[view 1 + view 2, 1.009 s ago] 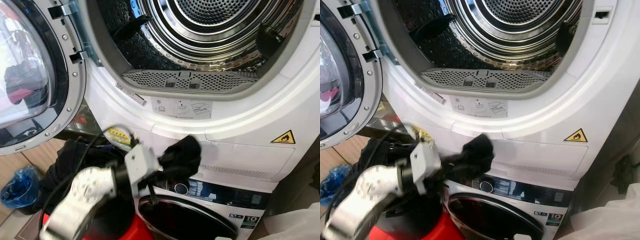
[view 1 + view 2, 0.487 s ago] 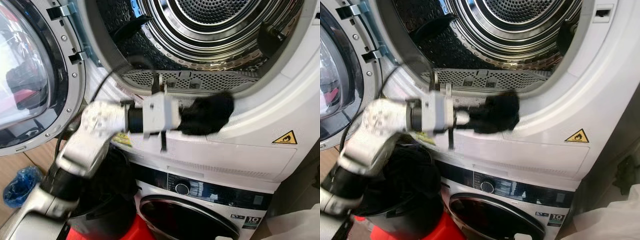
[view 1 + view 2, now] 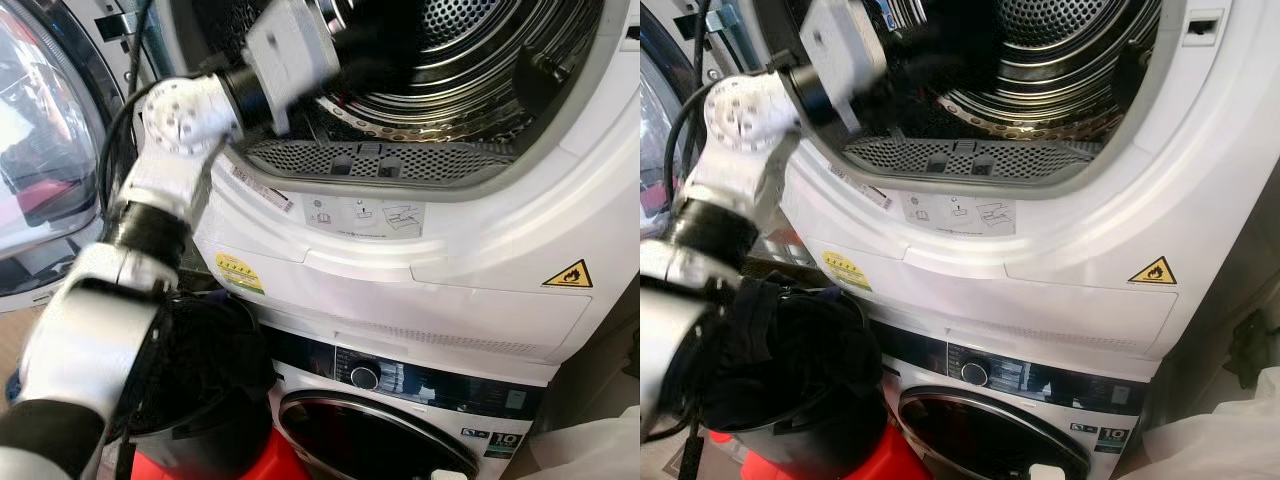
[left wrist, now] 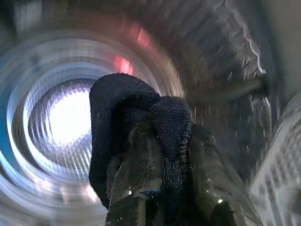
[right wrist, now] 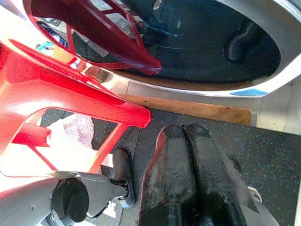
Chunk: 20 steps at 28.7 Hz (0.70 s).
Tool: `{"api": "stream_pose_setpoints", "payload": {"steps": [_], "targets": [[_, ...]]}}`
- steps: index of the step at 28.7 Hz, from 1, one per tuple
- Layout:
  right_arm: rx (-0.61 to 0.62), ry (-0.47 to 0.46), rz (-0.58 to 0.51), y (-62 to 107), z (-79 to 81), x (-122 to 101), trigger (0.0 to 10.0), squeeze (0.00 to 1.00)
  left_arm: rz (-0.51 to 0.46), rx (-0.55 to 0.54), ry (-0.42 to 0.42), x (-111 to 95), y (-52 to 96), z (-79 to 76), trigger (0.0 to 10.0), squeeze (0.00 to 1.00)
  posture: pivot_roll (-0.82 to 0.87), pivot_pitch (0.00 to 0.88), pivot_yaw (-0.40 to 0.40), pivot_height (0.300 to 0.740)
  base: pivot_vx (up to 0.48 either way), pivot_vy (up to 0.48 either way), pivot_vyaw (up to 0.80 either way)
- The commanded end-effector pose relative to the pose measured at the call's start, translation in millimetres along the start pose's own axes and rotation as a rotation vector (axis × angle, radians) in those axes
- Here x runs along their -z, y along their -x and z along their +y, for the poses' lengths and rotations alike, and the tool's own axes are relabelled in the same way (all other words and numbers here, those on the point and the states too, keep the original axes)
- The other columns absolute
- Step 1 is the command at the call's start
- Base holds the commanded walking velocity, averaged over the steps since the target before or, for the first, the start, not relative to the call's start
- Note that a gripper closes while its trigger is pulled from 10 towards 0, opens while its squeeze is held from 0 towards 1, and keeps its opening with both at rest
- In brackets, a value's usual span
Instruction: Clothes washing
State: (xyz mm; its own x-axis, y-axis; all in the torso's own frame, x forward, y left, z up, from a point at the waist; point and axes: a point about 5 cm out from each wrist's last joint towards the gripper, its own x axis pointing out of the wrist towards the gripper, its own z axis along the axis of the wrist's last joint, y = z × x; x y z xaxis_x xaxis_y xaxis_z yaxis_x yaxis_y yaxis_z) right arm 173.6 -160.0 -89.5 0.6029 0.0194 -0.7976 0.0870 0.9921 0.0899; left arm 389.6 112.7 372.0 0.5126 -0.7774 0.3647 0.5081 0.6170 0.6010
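My left arm (image 3: pixel 180 112) reaches up into the open steel drum (image 3: pixel 470 70) of the upper machine. Its gripper (image 4: pixel 171 155) is shut on a dark knitted garment (image 4: pixel 134 122), which bunches over the fingertips. From the head, that garment (image 3: pixel 365 38) is a dark blur just past the drum's rim, above the perforated lint filter (image 3: pixel 380 160). The right gripper (image 5: pixel 186 136) hangs low with its fingers pressed together and nothing between them, over dark speckled floor beside a red stool (image 5: pixel 70 99).
A black basket (image 3: pixel 205 385) of dark clothes stands at lower left, in front of the lower washer's closed door (image 3: pixel 370 440). The upper machine's round door (image 3: pixel 45 150) is swung open to the left. A white bag (image 3: pixel 590 450) sits at lower right.
The left arm has lifted the dark garment from in front of the lower panel, past the lint filter, into the upper drum. The basket and doors have not moved.
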Motion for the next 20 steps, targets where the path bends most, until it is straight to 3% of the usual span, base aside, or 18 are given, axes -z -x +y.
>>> {"api": "stream_pose_setpoints", "payload": {"steps": [1,2,3,4,8,12,20], "targets": [[-0.004,-0.017,0.003,0.2,3.8,2.2,10.0,0.0,0.025,-0.015,0.075,4.7,0.9,3.3,0.0,0.0,-0.04,0.0,0.163,0.74,0.0,0.0,0.0],[-0.002,-0.018,0.006,0.7,2.8,4.0,10.0,0.0,0.04,-0.014,0.133,8.2,-0.6,2.5,1.3,0.0,-0.04,0.0,0.162,0.74,0.0,0.0,0.0],[-0.002,-0.018,0.006,0.8,2.6,4.3,10.0,0.0,0.043,-0.013,0.145,9.1,-1.0,2.3,1.3,0.0,-0.04,0.0,0.162,0.74,0.0,0.0,0.0],[0.006,-0.026,0.013,2.0,1.0,8.4,10.0,0.0,0.052,-0.027,0.166,10.4,-2.4,2.7,10.0,0.0,-0.06,0.0,0.169,0.74,0.0,0.0,0.0],[0.018,-0.035,0.026,4.4,-2.0,16.2,10.0,0.0,0.101,0.011,0.171,16.7,-5.2,-3.6,10.0,0.0,-0.07,0.0,0.176,0.74,0.0,0.0,0.0],[0.027,-0.045,0.037,7.2,-4.0,24.4,10.0,0.0,0.152,0.134,0.161,25.1,-7.5,-18.7,10.0,0.0,-0.1,0.0,0.186,0.74,0.0,0.0,0.0],[0.05,-0.055,0.045,12.6,-12.0,36.8,10.0,0.0,0.187,0.256,0.138,28.6,-10.3,-31.1,10.0,0.0,-0.16,0.0,0.195,0.74,0.0,0.0,0.0]]}}
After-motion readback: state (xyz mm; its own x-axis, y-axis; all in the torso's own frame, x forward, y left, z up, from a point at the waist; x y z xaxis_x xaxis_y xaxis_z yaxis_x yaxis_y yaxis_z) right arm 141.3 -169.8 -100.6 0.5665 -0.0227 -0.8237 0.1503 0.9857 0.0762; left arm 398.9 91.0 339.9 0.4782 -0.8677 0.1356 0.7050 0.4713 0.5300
